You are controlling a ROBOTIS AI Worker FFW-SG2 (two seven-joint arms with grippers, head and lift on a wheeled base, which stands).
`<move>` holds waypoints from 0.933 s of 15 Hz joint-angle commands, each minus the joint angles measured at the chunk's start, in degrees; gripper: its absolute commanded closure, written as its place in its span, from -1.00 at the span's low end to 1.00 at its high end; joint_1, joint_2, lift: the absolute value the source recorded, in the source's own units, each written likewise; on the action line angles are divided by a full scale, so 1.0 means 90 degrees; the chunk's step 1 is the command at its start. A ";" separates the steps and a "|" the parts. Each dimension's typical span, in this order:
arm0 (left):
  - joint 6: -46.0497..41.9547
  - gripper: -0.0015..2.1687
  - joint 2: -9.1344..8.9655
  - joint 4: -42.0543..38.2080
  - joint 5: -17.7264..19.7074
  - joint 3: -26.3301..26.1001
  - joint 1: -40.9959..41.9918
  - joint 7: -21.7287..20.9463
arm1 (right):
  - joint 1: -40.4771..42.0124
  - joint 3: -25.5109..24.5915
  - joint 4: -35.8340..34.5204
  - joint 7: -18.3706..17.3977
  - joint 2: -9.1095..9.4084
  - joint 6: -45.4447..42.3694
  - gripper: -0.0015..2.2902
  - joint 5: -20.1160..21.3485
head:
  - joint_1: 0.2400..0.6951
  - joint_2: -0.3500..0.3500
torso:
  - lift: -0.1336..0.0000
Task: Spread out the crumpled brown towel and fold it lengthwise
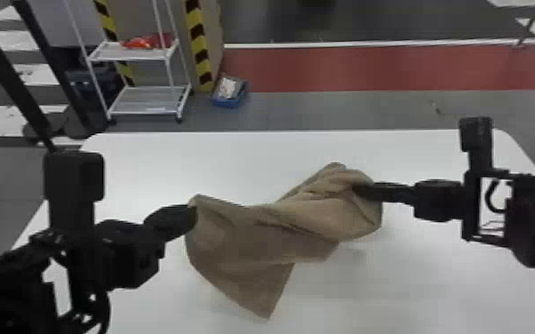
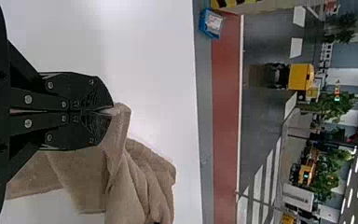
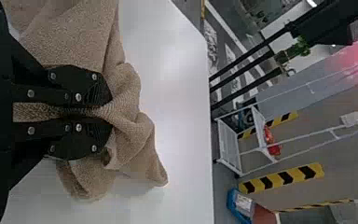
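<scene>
Brown towel [image 1: 275, 231]: stretched between my left gripper [image 1: 194, 215] and my right gripper [image 1: 359, 190], over the middle of the white table [image 1: 160, 155]; rumpled and twisted, with 1 pointed corner drooping toward me.
Towel's contact with the table: I cannot tell how much of it touches.
My left gripper [image 2: 112, 112]: its 2 fingers closed together, pinching a small bit of towel at the tips, by a corner or edge.
My right gripper [image 3: 109, 111]: its 2 fingers clamped on a gathered fold, with cloth running back between them; more towel bunches on both sides.
Beyond the table's far edge: a blue crate [image 1: 230, 105] on the gray floor, something pale inside it, near the foot of a post with yellow-and-black striped tape [image 1: 200, 55].
Left of that post: a white rack [image 1: 144, 112] with 2 shelves in sight, a red bundle [image 1: 145, 43] on the upper 1.
Farther back: a red floor strip [image 1: 369, 69].
</scene>
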 commanded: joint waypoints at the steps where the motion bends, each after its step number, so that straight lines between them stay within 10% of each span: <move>1: 0.0294 0.57 -0.0016 -0.0161 0.0478 0.0685 -0.0163 -0.0001 | 0.0084 -0.0645 -0.0609 0.0011 -0.0032 0.0327 0.97 -0.0569 | 1.00 0.21 | -0.85; 7: 0.0821 0.57 -0.0016 -0.0698 0.1572 0.2091 -0.0182 -0.0099 | 0.0367 -0.1758 -0.2299 0.0519 -0.0081 0.2183 0.97 -0.1399 | 1.00 0.23 | -0.85; 11: 0.0919 0.57 -0.0016 -0.0786 0.1611 0.2247 -0.0192 -0.0177 | 0.0455 -0.1455 -0.2758 0.1036 -0.0267 0.2958 0.91 -0.1253 | 1.00 0.31 | -0.85; 13: 0.0919 0.57 -0.0016 -0.0727 0.1591 0.2189 -0.0192 -0.0187 | 0.0748 -0.0557 -0.2728 0.1046 -0.0364 0.2958 0.38 -0.0364 | 1.00 0.40 | -0.85; 14: 0.0919 0.57 -0.0016 -0.0678 0.1562 0.2140 -0.0192 -0.0187 | 0.0875 -0.0215 -0.2699 0.1036 -0.0364 0.2749 -0.29 0.0027 | 1.00 0.44 | -0.85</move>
